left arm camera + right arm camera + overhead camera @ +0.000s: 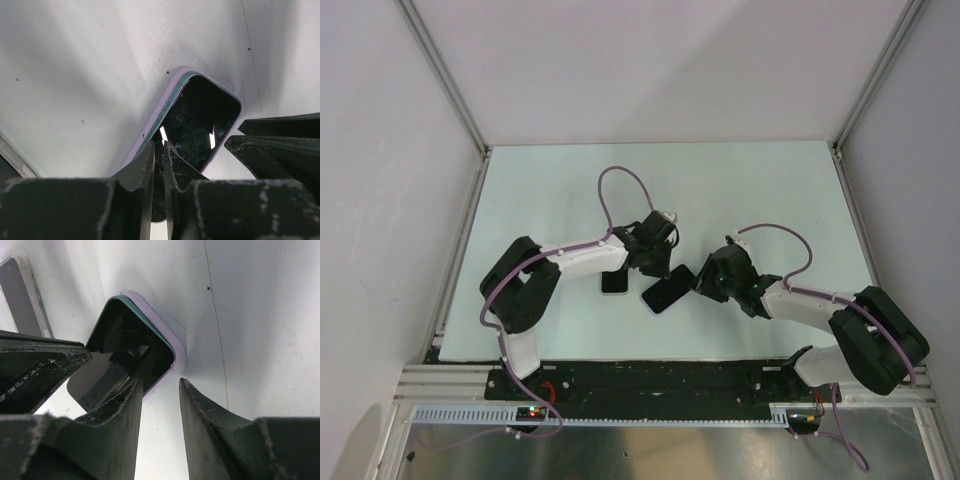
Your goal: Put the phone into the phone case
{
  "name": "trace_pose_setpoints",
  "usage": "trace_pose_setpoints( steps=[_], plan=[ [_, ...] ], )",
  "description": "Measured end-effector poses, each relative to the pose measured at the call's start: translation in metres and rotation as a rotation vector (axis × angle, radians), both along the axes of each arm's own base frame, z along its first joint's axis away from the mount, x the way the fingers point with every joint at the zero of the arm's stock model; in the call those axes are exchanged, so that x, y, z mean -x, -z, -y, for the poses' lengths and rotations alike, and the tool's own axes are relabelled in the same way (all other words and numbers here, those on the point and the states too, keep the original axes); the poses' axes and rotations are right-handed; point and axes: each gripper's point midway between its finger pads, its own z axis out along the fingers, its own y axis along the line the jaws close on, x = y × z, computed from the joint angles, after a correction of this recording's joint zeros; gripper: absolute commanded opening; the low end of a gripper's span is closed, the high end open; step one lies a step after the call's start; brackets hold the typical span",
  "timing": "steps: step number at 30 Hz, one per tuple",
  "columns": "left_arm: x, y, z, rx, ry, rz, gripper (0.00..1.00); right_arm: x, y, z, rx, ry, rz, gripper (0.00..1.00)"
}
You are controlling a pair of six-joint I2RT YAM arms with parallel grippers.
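Midway across the bench, both arms crowd the screen-up phone.
Seemingly pinning it, the left gripper, nearly closed and empty, sits on one long side; the right gripper gapes empty astride a corner; a pale-rimmed slab, perhaps another phone, lies beside.

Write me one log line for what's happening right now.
left gripper: nearly shut, tips on phone | right gripper: open at phone's corner | phone: flat on table, lavender rim showing

The phone lies screen-up on the table between the two arms' jaws.
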Motion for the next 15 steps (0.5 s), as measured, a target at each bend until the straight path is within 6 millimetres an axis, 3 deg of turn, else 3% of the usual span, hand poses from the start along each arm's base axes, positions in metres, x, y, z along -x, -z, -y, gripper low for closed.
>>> trace_pose_setpoints(
  steps=[8, 15],
  plan=[
    [-0.0013, 0.0044, 0.0059, 0.004, 0.029, -0.016, 0.05, -0.0058, 0.0068, -0.0006, -0.008, 0.031, -0.009, 0.27],
    [0.0015, 0.0058, 0.0102, 0.019, 0.042, -0.036, 0.00, -0.0090, 0.0111, 0.0024, -0.021, 0.036, -0.030, 0.25]
  ],
)
